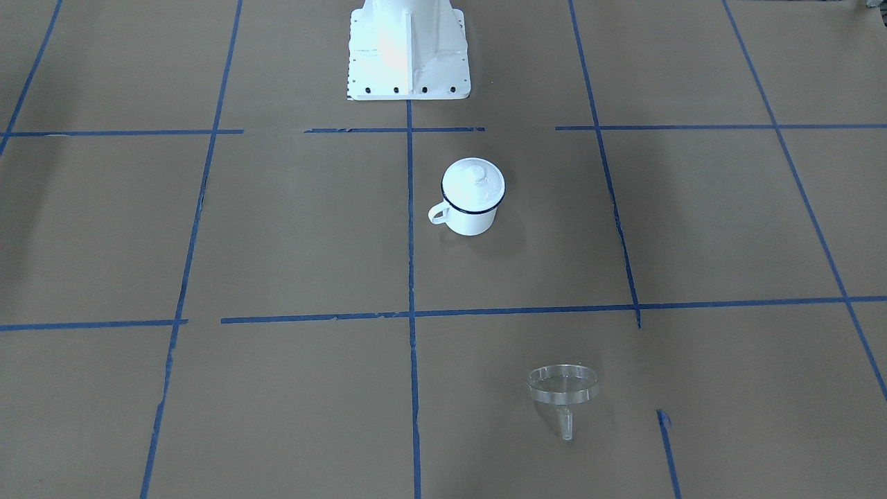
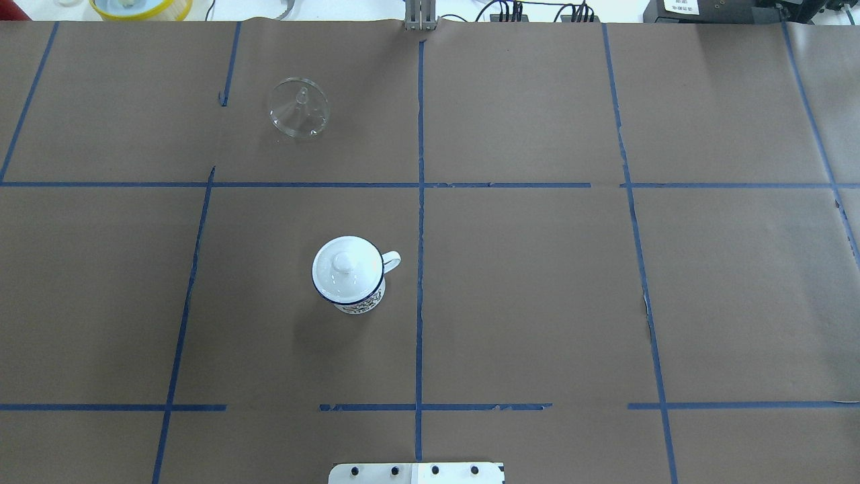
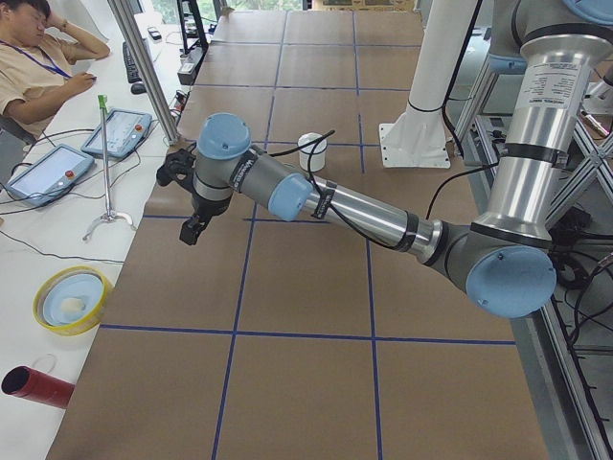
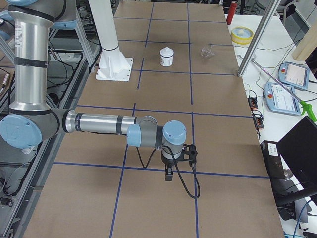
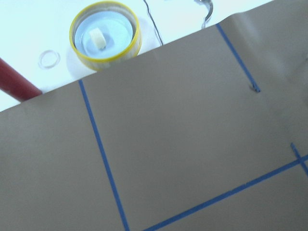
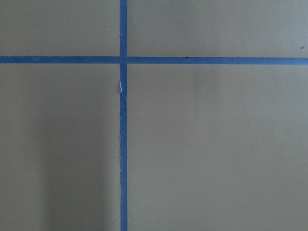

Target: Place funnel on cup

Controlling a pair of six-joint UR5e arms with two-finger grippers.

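The clear funnel (image 1: 563, 388) lies on its side on the brown paper, spout pointing away from the robot; it also shows in the overhead view (image 2: 299, 107) and the exterior right view (image 4: 208, 51). The white cup (image 1: 471, 215) with a dark blue rim stands upright near the table's middle, with a white knobbed lid (image 2: 344, 267) on it. The left gripper (image 3: 192, 232) hangs above the table's left end, far from both; it is open. The right gripper (image 4: 169, 174) hangs over the right end; it is open.
The robot's white base (image 1: 409, 52) stands behind the cup. A yellow-rimmed round container (image 5: 105, 34) and a red cylinder (image 3: 38, 386) lie off the paper at the left end. A metal post (image 3: 144, 67), teach pendants and an operator (image 3: 38, 57) are along the far side.
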